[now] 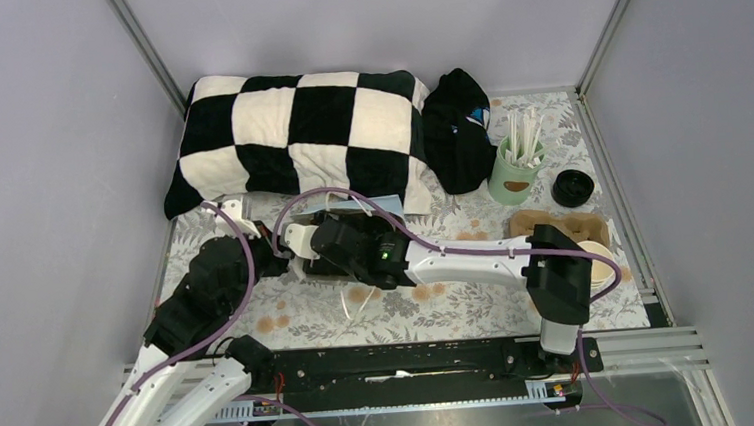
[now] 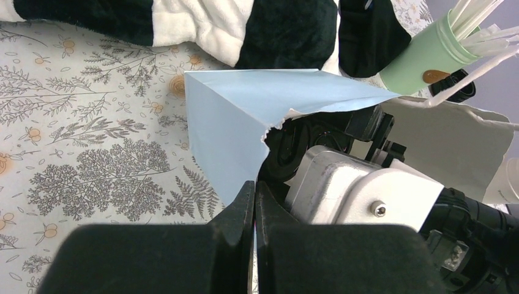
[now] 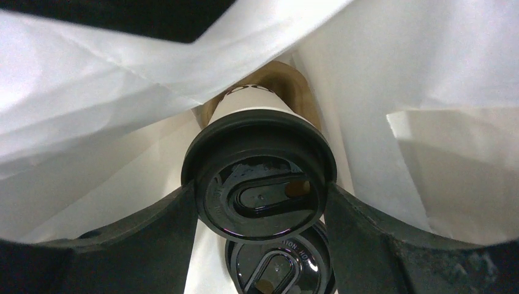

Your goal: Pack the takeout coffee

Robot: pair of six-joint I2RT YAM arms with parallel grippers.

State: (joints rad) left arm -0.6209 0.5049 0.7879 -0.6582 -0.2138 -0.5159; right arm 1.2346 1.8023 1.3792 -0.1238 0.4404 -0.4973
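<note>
The right gripper (image 3: 258, 197) is reaching deep into a white paper bag (image 2: 232, 122) and is clamping a coffee cup (image 3: 254, 107) between its two fingers, one pressing on each side just under the black lid (image 3: 263, 159). The cup is sitting upright inside the bag, its white wall showing above the lid in the right wrist view, with a brown shape curving behind it. A second black lid (image 3: 278, 269) is showing just below the first, partly hidden by it, so another covered cup is standing right beside the held one in the bag. The left gripper (image 2: 254, 202) is resting with its fingers pressed together at the upper edge of the bag's paper; whether any paper is caught between them is not clear. The bag is standing on a flowered tablecloth (image 1: 440, 314) in the middle of the table, its mouth facing up and its torn rim showing in the left wrist view. Behind it a black-and-white checked pillow (image 1: 297, 128) is lying along the back wall. A green cup (image 1: 515, 171) of white sticks, a loose black lid (image 1: 572, 187) and a brown cup carrier (image 1: 560, 228) are sitting well to the right.
</note>
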